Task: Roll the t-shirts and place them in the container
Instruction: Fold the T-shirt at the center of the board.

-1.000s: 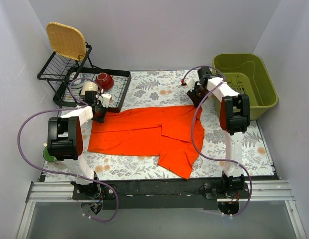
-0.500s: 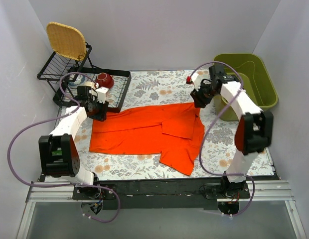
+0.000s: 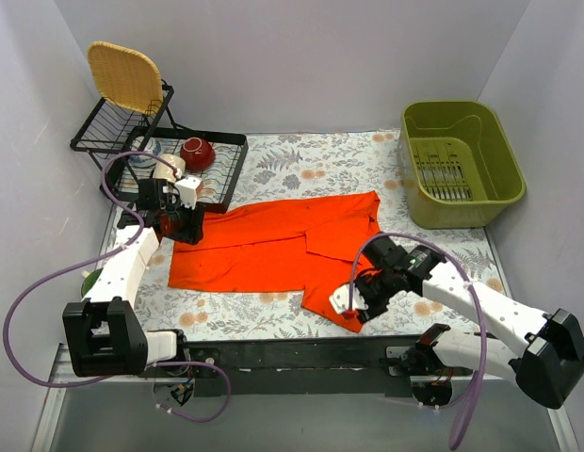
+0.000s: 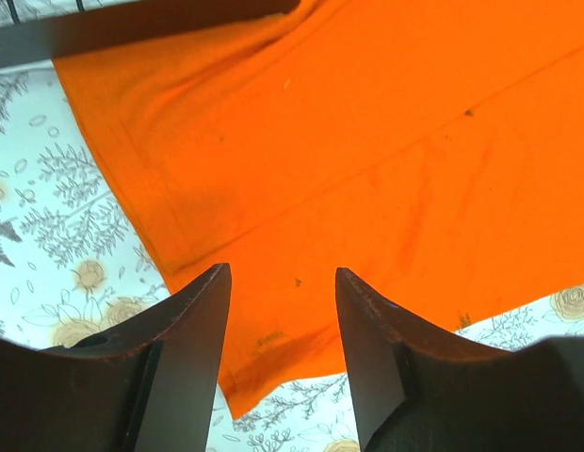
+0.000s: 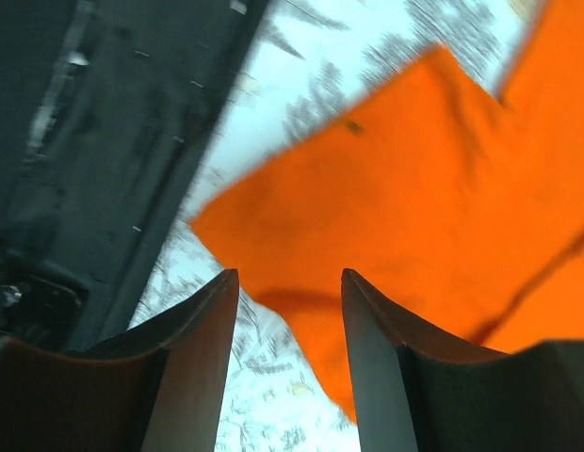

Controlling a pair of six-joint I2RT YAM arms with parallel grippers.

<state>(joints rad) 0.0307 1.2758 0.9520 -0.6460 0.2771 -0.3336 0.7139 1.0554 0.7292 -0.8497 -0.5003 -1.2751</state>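
Cloth is lying spread and partly folded in the top external view: the orange-red t-shirt is sitting mid-surface, the left gripper is hovering at its far-left corner just beside the dish rack holding a red bowl, and the right gripper is reaching over the near-right flap. A green basin is sitting well apart, far right. In the left wrist view, the jaws are standing spread and empty over the hem. In the right wrist view, they are likewise parted, grasping nothing, above the flap's corner, with the black base rail near. Pinching only one layer would likely be pulling the fold apart instead of rolling it. The rack is crowding the left arm, and the rail is limiting the right gripper's approach.
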